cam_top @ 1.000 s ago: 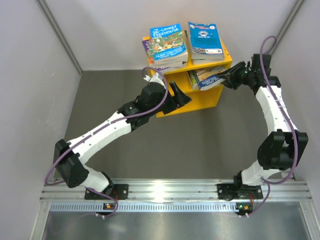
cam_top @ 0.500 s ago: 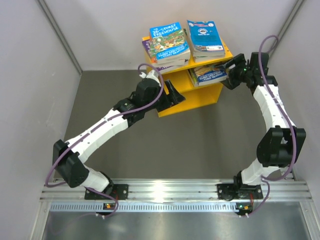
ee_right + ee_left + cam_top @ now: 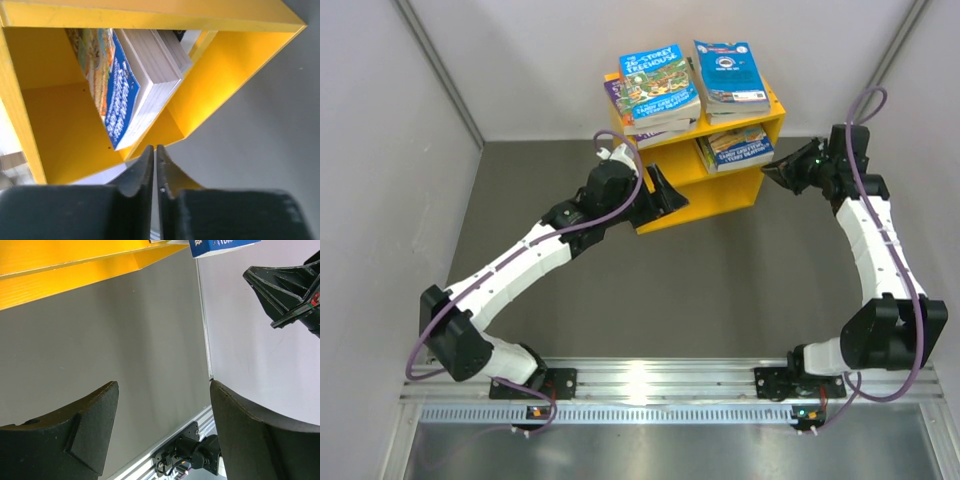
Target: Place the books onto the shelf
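**A:** Where are the books, seen from overhead?

**B:** The yellow shelf sits at twelve o'clock on the grey table, close to the back wall. Two stacks lie flat on its top. The Treehouse stack is at its eleven o'clock and the blue-covered stack at its one o'clock. More books, the compartment books, sit in the compartment just under the top board.

**A:** And the arms?

**B:** The left gripper is at the shelf's eight o'clock, by its front corner. I cannot tell whether it touches. The right gripper is at the shelf's four o'clock, apart from the side wall. From above, neither gap reads clearly.

**A:** Do the wrist cameras settle that?

**B:** They do. The left wrist view shows its fingers spread wide, released, with nothing held between them. It also catches the right gripper at two o'clock of that frame. The right wrist view shows its fingers pressed together, clenched on nothing, facing the open compartment. There the compartment books lean at a tilt with their page edges outward.
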